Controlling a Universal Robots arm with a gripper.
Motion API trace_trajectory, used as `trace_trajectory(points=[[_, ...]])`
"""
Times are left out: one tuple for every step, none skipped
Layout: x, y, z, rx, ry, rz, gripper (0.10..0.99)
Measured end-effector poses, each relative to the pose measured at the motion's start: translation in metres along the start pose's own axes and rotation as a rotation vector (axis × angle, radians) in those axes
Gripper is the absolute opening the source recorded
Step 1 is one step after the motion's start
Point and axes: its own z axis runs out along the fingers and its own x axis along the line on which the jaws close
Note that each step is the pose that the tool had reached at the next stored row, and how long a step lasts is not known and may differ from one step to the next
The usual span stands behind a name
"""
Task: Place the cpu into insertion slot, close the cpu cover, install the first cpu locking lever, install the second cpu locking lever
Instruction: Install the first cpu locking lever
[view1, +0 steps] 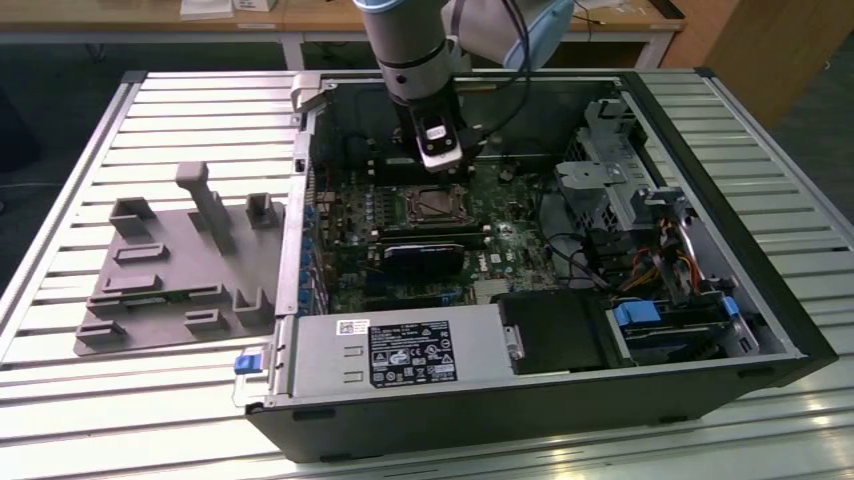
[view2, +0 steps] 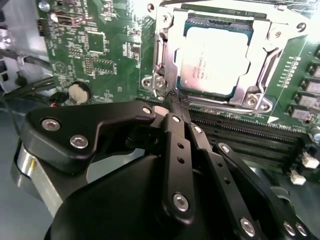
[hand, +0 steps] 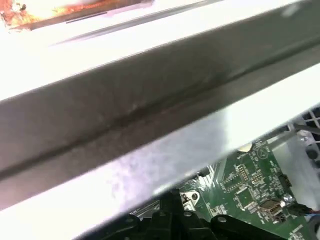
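Observation:
The cpu (view2: 215, 60) lies flat in the insertion slot (view1: 437, 205), its pale metal top showing through the window of the cpu cover (view2: 260, 75), which lies down over it. My gripper (view2: 175, 99) is shut, and its black fingertips rest at the slot's corner beside a silver latch hook (view2: 156, 82). I cannot tell the two locking levers apart or how they stand. In the exterior view the gripper (view1: 443, 165) hangs just behind the slot, inside the open computer case (view1: 747, 300). The first wrist view has the gripper (hand: 172, 197) under the case's metal wall (hand: 150, 115).
Long black memory slots (view2: 250, 145) run beside the socket, close to the fingers. A black module (view1: 427, 258) and the grey power supply (view1: 400, 355) lie nearer the case's front. Cables and drive bays (view1: 654, 260) crowd the exterior view's right. A grey fixture plate (view1: 174, 270) lies outside on the exterior view's left.

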Motion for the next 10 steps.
trace_trajectory(points=[[-0.0005, 0.0004, -0.0021, 0.0, 0.0001, 0.0, 0.102], [-0.0009, 0.0009, -0.0042, 0.0, 0.0001, 0.0, 0.102], [-0.0014, 0.0013, -0.0062, 0.0, 0.0001, 0.0, 0.102], [-0.0018, 0.0017, -0.0082, 0.0, 0.0001, 0.0, 0.102], [-0.0022, 0.002, -0.01, 0.0, 0.0001, 0.0, 0.102], [-0.0025, 0.0023, -0.0114, 0.0, 0.0001, 0.0, 0.102], [-0.0026, 0.0024, -0.0117, 0.0, 0.0001, 0.0, 0.102], [-0.0026, 0.0024, -0.0117, 0.0, 0.0001, 0.0, 0.102], [-0.0026, 0.0024, -0.0117, 0.0, 0.0001, 0.0, 0.102], [-0.0026, 0.0024, -0.0117, 0.0, 0.0001, 0.0, 0.102]])
